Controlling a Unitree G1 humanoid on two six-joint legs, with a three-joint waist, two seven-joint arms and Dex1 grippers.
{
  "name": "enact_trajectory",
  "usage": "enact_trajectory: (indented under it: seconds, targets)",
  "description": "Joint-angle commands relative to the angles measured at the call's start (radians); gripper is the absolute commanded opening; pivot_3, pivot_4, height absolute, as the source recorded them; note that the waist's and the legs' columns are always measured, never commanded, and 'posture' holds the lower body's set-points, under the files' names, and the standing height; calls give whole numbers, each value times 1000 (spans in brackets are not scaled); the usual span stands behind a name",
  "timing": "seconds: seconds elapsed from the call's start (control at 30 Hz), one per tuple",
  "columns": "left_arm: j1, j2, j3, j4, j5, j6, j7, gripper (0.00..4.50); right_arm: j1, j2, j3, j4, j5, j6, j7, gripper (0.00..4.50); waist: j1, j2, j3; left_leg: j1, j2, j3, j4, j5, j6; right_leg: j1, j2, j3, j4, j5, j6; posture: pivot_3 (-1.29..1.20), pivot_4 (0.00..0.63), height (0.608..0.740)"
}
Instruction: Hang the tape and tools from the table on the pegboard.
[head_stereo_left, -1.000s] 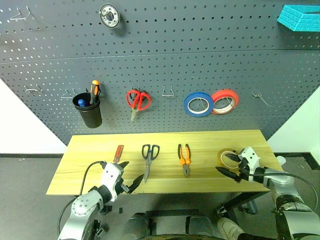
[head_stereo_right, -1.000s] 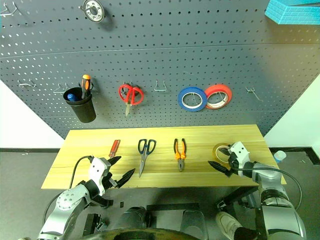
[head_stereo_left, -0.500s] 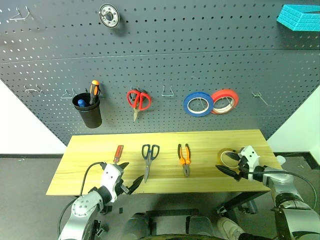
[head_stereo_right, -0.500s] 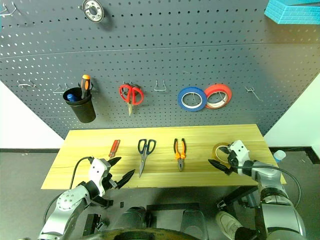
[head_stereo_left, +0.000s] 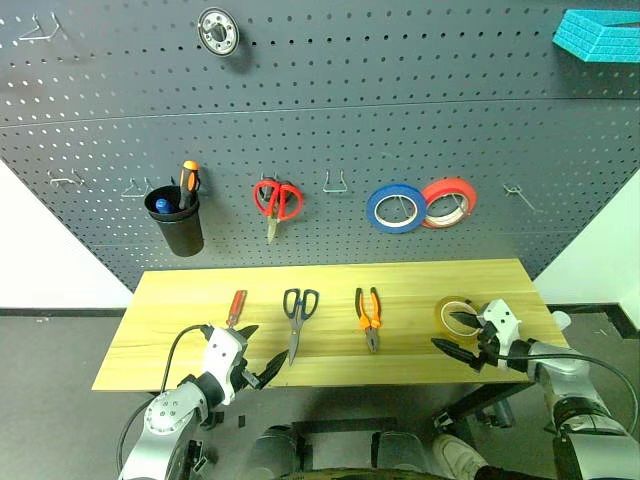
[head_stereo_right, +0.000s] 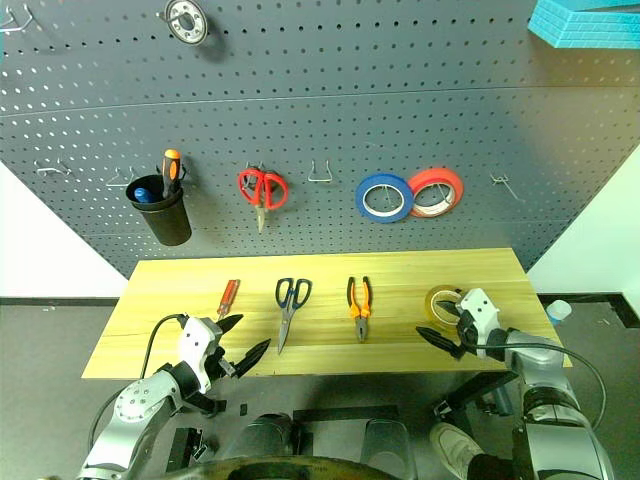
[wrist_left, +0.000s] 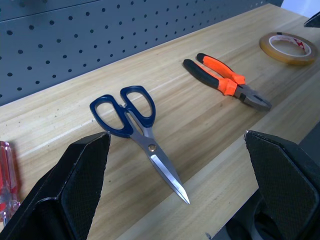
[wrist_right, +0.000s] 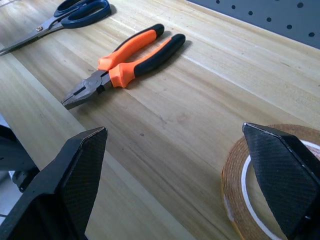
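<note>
Right tool (head_stereo_left: 458, 333) hangs at the worktop's front right edge with its two black fingers spread wide and nothing between them, one finger over the tape (head_stereo_left: 456, 312), which lies flat near the right end of the worktop (head_stereo_left: 180, 300). Left tool (head_stereo_left: 256, 353) is spread just as wide and equally empty at the front edge toward the left end, near the tip of the dark-handled scissors (head_stereo_left: 297, 318). Pliers (head_stereo_left: 368, 317) lie mid-worktop between scissors and tape, and the red-handled screwdriver (head_stereo_left: 236, 306) sits toward the left end; all four are still to be hung. Behind stands the pegboard (head_stereo_left: 400, 120), already carrying a blue roll (head_stereo_left: 397, 208), a red roll (head_stereo_left: 449, 203), red scissors (head_stereo_left: 277, 203) and a black cup (head_stereo_left: 178, 220); a bare hook (head_stereo_left: 338, 183) sits between the scissors and the rolls. The likely trouble: the tape is thin and flat, so fingers closing on it could skid off the rim or push it toward the front edge, and a loose pinch might let it drop short of a hook.
</note>
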Motion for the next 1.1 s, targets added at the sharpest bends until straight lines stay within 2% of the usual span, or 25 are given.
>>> enact_trajectory:
  seconds: [0.03, 0.43, 0.7, 0.87, 1.03, 1.1]
  targets:
    - [-12, 2, -4, -5, 5, -22, -4, 4472, -29, 3, -9, -30, 14, 9, -5, 4500, 0, 0, 0, 0, 0, 0, 0, 0, 0, 0, 0, 0, 0, 0, 0, -41, 0, 739]
    - [-42, 4, -13, -14, -7, -22, -26, 4472, -100, -27, -8, 122, -33, -17, -50, 4500, 2, -1, 0, 0, 0, 0, 0, 0, 0, 0, 0, 0, 0, 1, 0, -30, 0, 739]
    - [-278, 15, -116, 64, 7, 41, -157, 4472, -81, -19, 6, 123, -71, -80, -90, 4500, -3, -1, 1, 0, 0, 1, 2, 0, 0, 1, 1, 1, 0, 3, 1, -40, 0, 739]
    - [-380, 9, -171, 116, 15, 68, -217, 4472, -96, -29, 60, 124, -157, -94, -202, 4500, -12, -1, 1, 1, 0, 1, 2, 0, 0, 1, 1, 2, 0, 4, 2, -72, 0, 739]
    - [-411, -7, -199, 147, 25, 67, -238, 4472, -152, -32, 140, 97, -258, -109, -324, 4500, -38, -2, 1, 0, 0, 1, 3, 0, 0, 1, 1, 3, 0, 4, 3, -103, 0, 739]
    - [-408, -12, -205, 148, 27, 68, -239, 4472, -138, -12, 177, 23, -294, -128, -374, 4500, -47, -2, 1, 0, 0, 2, 3, 0, 0, 1, 1, 4, 0, 4, 3, -104, 0, 739]
